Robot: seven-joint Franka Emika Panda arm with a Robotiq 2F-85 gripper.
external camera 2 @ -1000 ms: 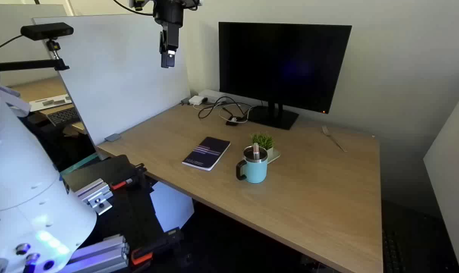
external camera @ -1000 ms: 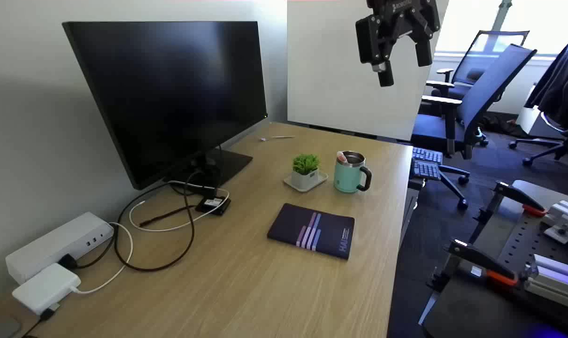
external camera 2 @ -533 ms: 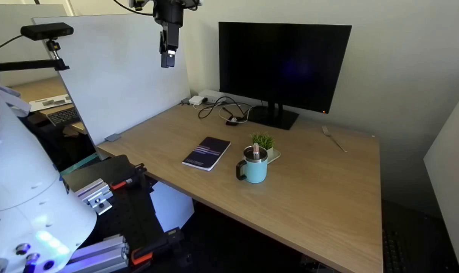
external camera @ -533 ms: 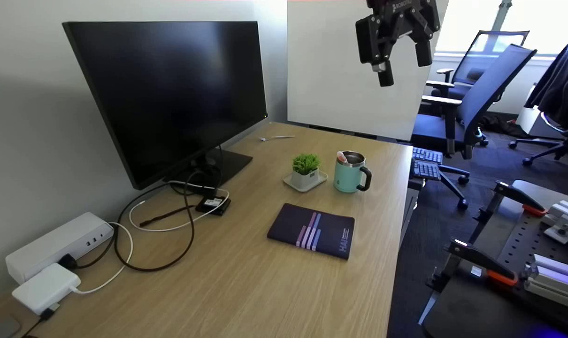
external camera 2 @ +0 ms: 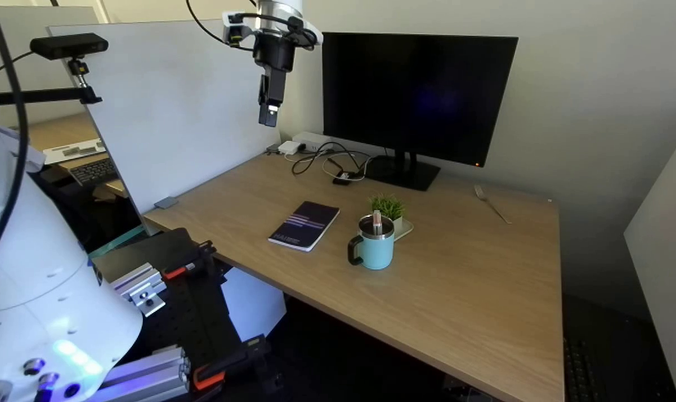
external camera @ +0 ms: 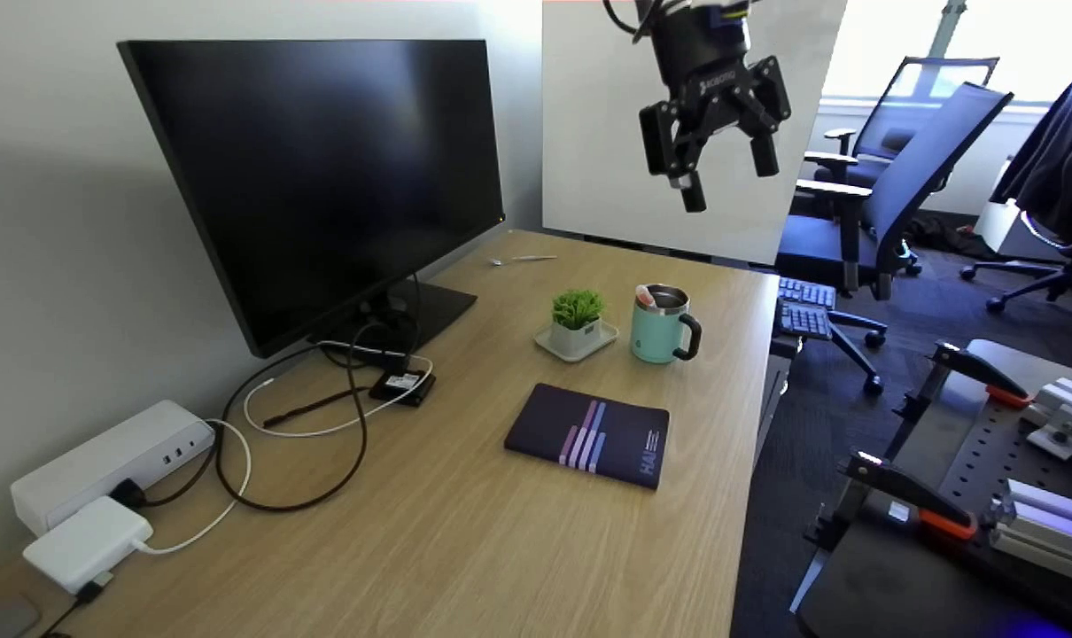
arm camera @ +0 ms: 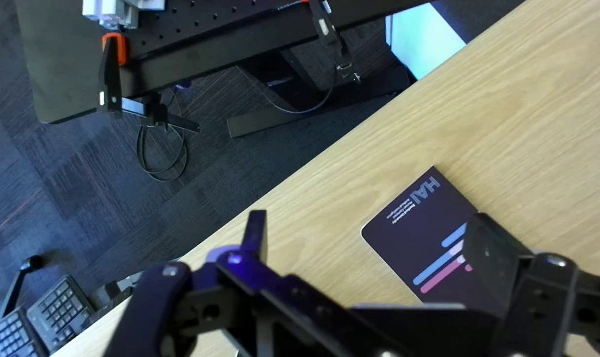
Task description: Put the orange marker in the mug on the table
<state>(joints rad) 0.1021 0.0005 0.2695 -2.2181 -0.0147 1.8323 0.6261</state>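
Exterior views, both: the marker (external camera 2: 377, 221) stood inside the mug (external camera 2: 377, 253), leaning toward the rim with its upper end above it (the orange showed only faintly from where I stood, but I took it for the item specified). The mug was upright on the table (external camera 2: 466, 290). Placement was judged complete; no outstanding step was found. The gripper (external camera: 729, 175) hung well clear above the table, jaws spread wide, nothing held, nothing touched; the wrist view showed the dark notebook (arm camera: 421, 238) below, well apart.
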